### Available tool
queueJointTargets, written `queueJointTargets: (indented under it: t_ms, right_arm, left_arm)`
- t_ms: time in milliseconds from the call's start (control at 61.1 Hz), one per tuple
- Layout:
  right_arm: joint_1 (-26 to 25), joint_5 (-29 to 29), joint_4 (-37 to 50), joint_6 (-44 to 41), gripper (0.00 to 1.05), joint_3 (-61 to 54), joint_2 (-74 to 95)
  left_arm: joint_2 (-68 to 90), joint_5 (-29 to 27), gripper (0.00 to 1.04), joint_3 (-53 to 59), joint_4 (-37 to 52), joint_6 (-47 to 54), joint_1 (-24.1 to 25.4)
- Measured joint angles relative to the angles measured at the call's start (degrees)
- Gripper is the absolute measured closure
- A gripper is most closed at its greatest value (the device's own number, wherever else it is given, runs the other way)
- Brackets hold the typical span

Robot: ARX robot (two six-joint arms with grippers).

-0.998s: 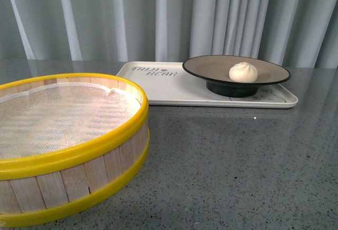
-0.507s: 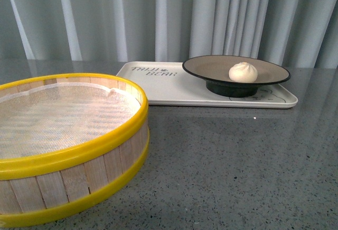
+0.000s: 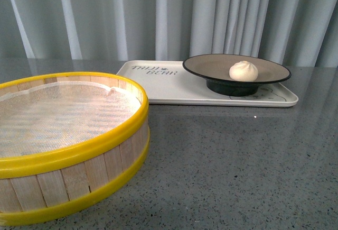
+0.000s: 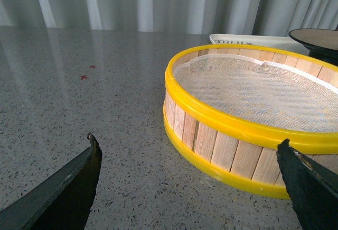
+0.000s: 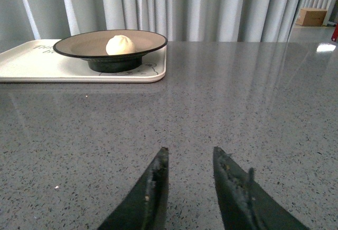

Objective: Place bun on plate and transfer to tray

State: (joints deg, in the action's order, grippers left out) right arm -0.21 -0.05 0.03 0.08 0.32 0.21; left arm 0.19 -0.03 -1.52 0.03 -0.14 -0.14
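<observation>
The cream-white bun (image 3: 243,71) rests on the beige plate (image 3: 211,67) with the black rim. That plate stands on the right half of the cream tray (image 3: 169,87) at the back of the table. The right wrist view shows the same bun (image 5: 120,45), plate (image 5: 79,44) and tray (image 5: 31,63) well beyond my right gripper (image 5: 190,152), which is open and holds nothing above bare tabletop. Open wide, my left gripper (image 4: 189,143) hangs beside the steamer with nothing between its fingers. Neither gripper appears in the front view.
A yellow-rimmed bamboo steamer (image 3: 63,145) with white mesh lining fills the near left of the grey speckled table (image 3: 237,161). In the left wrist view the steamer (image 4: 253,119) sits close by. Grey curtains hang behind. A cardboard box (image 5: 313,16) lies far off.
</observation>
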Motion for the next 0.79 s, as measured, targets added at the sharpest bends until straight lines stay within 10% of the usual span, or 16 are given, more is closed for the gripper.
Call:
queueJointTargets:
  t_ms: [409, 786]
  right_arm:
    - [0.00, 0.00, 0.00, 0.00, 0.08, 0.00, 0.00]
    - [0.00, 0.00, 0.00, 0.04, 0.09, 0.00, 0.00]
  left_arm:
    - [0.00, 0.00, 0.07, 0.00, 0.00, 0.00, 0.00]
    - [0.00, 0.00, 0.07, 0.00, 0.00, 0.00, 0.00]
